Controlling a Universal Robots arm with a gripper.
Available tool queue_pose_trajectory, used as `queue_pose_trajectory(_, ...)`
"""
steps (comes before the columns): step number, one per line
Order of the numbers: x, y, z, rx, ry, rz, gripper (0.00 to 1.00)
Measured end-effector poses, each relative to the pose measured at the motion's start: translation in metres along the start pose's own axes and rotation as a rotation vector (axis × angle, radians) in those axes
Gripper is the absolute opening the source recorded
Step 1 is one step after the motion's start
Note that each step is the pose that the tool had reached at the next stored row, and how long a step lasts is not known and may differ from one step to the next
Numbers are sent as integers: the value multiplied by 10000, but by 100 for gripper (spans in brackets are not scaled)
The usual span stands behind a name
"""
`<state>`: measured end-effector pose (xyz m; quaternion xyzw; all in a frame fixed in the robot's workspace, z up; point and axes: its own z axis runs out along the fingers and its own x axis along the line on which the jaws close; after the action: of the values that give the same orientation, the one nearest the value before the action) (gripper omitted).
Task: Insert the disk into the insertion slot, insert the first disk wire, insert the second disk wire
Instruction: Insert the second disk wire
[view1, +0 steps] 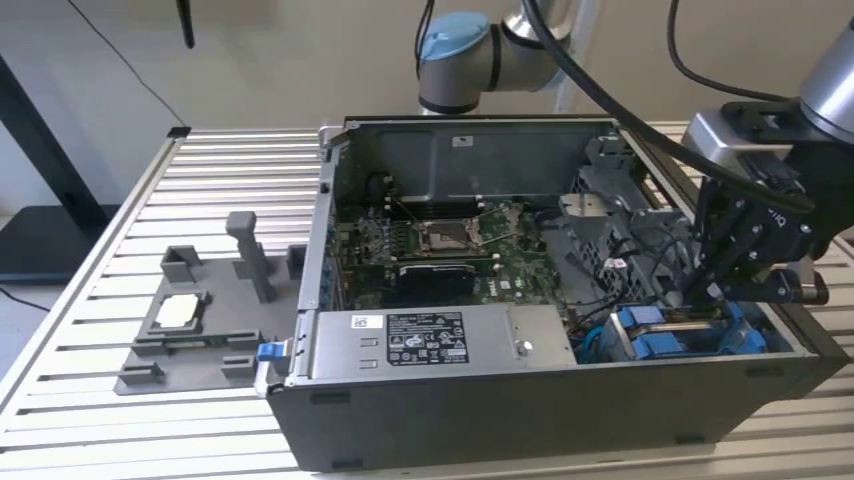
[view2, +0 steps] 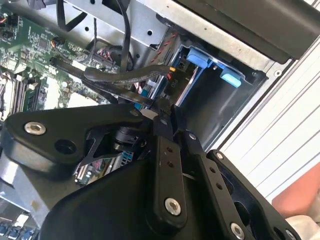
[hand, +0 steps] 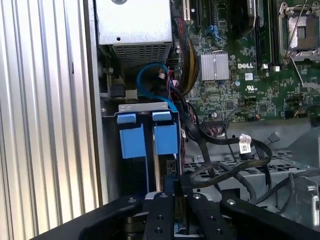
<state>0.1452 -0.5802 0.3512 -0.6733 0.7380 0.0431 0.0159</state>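
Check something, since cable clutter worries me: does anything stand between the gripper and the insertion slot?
Nothing visible does. The gripper is right at the insertion slot, and the black cables run beside it on the motherboard side, not across it.

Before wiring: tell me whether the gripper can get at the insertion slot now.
Probably yes. In the exterior view the gripper hangs above the insertion slot and the case is open; in the first wrist view the black cables lie beside it, not across it.
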Motion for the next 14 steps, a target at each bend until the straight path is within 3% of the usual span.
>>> queue_pose_trajectory(10,-2,-14,27,0,0,0,16)
queue_pose_trajectory(14,-26,-13,52,3,28,2,16)
